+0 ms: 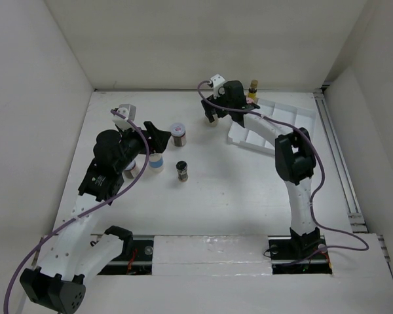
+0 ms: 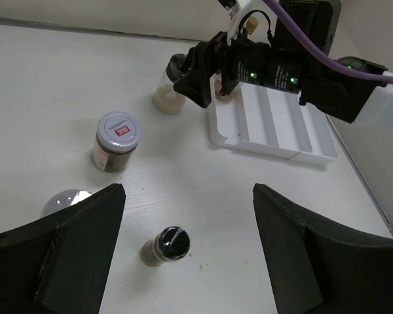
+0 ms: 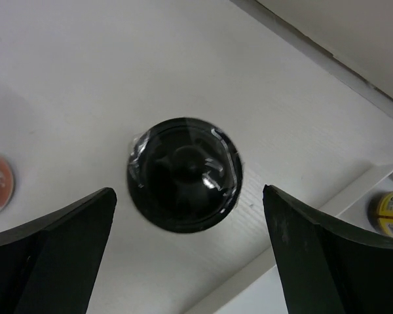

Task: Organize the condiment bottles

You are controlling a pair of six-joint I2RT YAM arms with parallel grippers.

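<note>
My right gripper (image 1: 213, 112) is open and hovers over the black-knobbed clear bottle (image 3: 183, 173), which stands just left of the tray; its jaws stand on either side and do not touch it. The bottle also shows in the left wrist view (image 2: 169, 86). The yellow dark-capped bottle (image 1: 253, 88) stands at the tray's far end. My left gripper (image 1: 158, 136) is open and empty. Near it stand the brown white-lidded jar (image 1: 179, 134), the white blue-labelled bottle (image 1: 156, 161) and the small dark bottle (image 1: 182, 171), which lies low between my left fingers (image 2: 166, 246). A pink-topped bottle shows beside the yellow one.
The white ridged tray (image 1: 275, 127) lies at the back right, up against the right arm. Another small jar (image 1: 131, 170) is half hidden under my left arm. A clear domed cap (image 2: 65, 199) shows beside my left finger. White walls close in the table.
</note>
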